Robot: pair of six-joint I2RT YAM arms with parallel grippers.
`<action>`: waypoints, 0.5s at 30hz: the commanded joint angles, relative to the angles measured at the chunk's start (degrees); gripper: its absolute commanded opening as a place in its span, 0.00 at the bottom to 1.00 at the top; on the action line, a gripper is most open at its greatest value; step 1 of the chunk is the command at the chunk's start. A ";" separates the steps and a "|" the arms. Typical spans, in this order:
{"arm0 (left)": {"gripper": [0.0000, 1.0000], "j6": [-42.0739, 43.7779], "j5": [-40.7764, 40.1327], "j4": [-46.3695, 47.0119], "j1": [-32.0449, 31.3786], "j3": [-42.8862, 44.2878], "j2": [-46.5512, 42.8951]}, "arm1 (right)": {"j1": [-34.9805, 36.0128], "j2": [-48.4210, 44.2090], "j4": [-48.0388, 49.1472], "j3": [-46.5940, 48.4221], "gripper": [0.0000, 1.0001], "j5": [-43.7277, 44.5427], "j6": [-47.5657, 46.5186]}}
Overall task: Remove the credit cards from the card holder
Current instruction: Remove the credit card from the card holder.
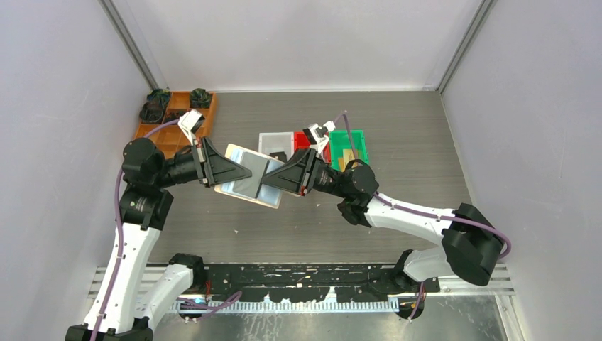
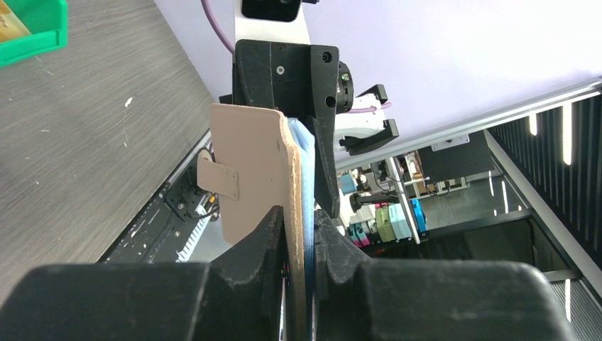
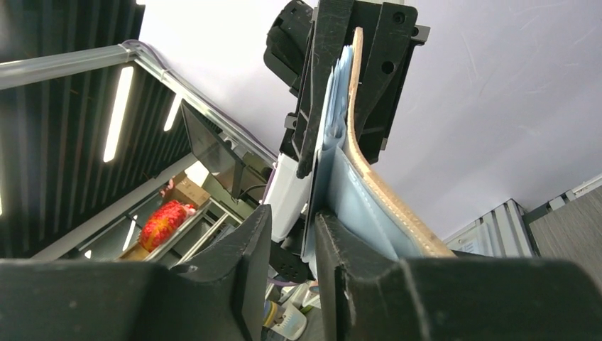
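One tan, blue-lined card holder (image 1: 248, 177) | left pincer (image 2: 298, 220) clenching it | right pincer (image 3: 291, 217) parted

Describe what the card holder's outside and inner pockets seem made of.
Outside, the card holder looks like matte tan leather or imitation: thick, stitched edge. The inner pockets look like shiny blue-grey plastic or coated fabric: thin, glossy sheets.

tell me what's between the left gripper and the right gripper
The card holder fills that gap: the left gripper clamps one edge, the right gripper meets the opposite edge. Seen in the top view.
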 commanded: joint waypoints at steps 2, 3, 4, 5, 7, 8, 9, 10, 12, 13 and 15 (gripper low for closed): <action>0.04 -0.28 0.51 3.02 -0.10 2.89 -0.45 | 0.41 0.01 5.75 1.83 0.31 2.85 0.34; 0.04 -0.30 0.44 3.07 -0.05 3.04 -0.47 | 0.42 0.12 5.76 1.98 0.24 2.98 0.36; 0.04 -0.27 0.42 2.97 -0.10 3.23 -0.48 | 0.36 0.29 5.93 2.05 0.19 3.08 0.48; 0.03 -0.29 0.41 2.86 -0.05 3.38 -0.48 | 0.41 0.34 6.32 1.89 0.14 3.19 0.65; 0.03 -0.33 0.21 2.70 -0.11 3.75 -0.60 | 0.42 0.50 7.85 1.03 0.07 3.55 1.06; 0.03 -0.27 0.10 2.59 -0.05 3.96 -0.65 | 0.42 0.39 8.60 0.25 0.05 3.82 1.27; 0.03 -0.32 0.03 2.51 -0.06 4.21 -0.54 | 0.41 0.27 9.35 -0.31 0.04 4.05 1.39; 0.03 -0.52 -0.10 2.51 -0.11 4.44 -0.45 | 0.42 0.12 10.00 -0.75 0.03 4.18 1.54; 0.03 -1.15 -0.30 2.51 -0.04 5.35 0.00 | 0.42 0.07 11.03 -1.43 0.02 4.33 1.91; 0.03 -1.54 -0.32 2.45 -0.10 5.99 0.44 | 0.40 0.06 11.50 -1.53 0.02 4.25 2.13; 0.03 -1.93 -0.53 2.53 -0.04 6.87 0.79 | 0.40 0.11 12.50 -1.67 0.02 4.28 2.36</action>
